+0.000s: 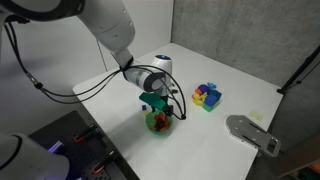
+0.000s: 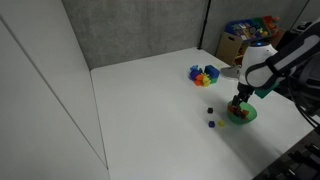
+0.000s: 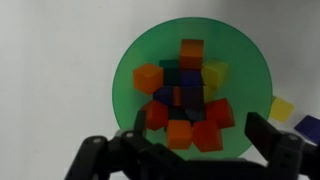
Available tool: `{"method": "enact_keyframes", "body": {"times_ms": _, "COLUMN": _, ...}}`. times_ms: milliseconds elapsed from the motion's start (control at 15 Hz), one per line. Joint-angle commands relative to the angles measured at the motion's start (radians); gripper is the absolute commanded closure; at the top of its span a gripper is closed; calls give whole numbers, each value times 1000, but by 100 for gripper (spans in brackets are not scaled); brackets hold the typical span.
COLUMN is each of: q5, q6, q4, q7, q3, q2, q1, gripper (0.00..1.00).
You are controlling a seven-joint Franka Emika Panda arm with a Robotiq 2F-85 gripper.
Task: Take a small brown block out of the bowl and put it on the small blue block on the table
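The translucent green bowl (image 3: 128, 70) fills the wrist view and holds several small blocks: red, orange, blue and yellow, with a brownish-orange block (image 3: 191, 52) at its far side. My gripper (image 3: 200, 140) is open and empty, its fingers hanging over the bowl's near edge. In both exterior views the gripper (image 1: 155, 105) (image 2: 238, 100) hovers just above the bowl (image 1: 158, 124) (image 2: 241, 114). A small dark blue block (image 3: 308, 126) lies on the table beside the bowl, next to a yellow one (image 3: 282, 108). An exterior view shows a small blue block (image 2: 211, 124) near the bowl.
A multicoloured cluster of blocks (image 1: 207, 96) (image 2: 204, 74) stands farther along the white table. A grey flat object (image 1: 250, 132) lies near one table corner. A box of colourful items (image 2: 245, 40) stands behind the table. Another small dark block (image 2: 208, 110) lies near the bowl.
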Motion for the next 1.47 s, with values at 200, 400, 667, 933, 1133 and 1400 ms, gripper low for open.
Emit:
{"method": "enact_keyframes", "body": {"times_ms": 200, "q5": -29, "q6": -32, "q4": 105, "q7": -25, "q3": 29, "q2": 91, "q1": 15, "gripper": 0}}
{"method": "enact_keyframes", "body": {"times_ms": 400, "q5": -49, "q6": -26, "q4": 126, "q7": -38, "q3": 34, "q2": 114, "q1": 26, "gripper": 0}}
{"method": "enact_keyframes", "body": {"times_ms": 667, "q5": -69, "q6": -19, "q4": 128, "q7": -52, "q3": 35, "q2": 120, "q1": 29, "gripper": 0}}
{"method": "enact_keyframes", "body": {"times_ms": 933, "q5": -78, "q6": -17, "q4": 110, "q7": -60, "q3": 24, "q2": 111, "q1": 18, "gripper": 0}}
{"method": "enact_keyframes", "body": {"times_ms": 1133, "q5": -73, "q6": -15, "q4": 97, "q7": -61, "q3": 11, "q2": 101, "q1": 2, "gripper": 0}}
{"method": "enact_keyframes", "body": {"times_ms": 1400, "q5": -51, "q6": -8, "q4": 89, "q7": -53, "q3": 11, "q2": 95, "q1": -31, "gripper": 0}}
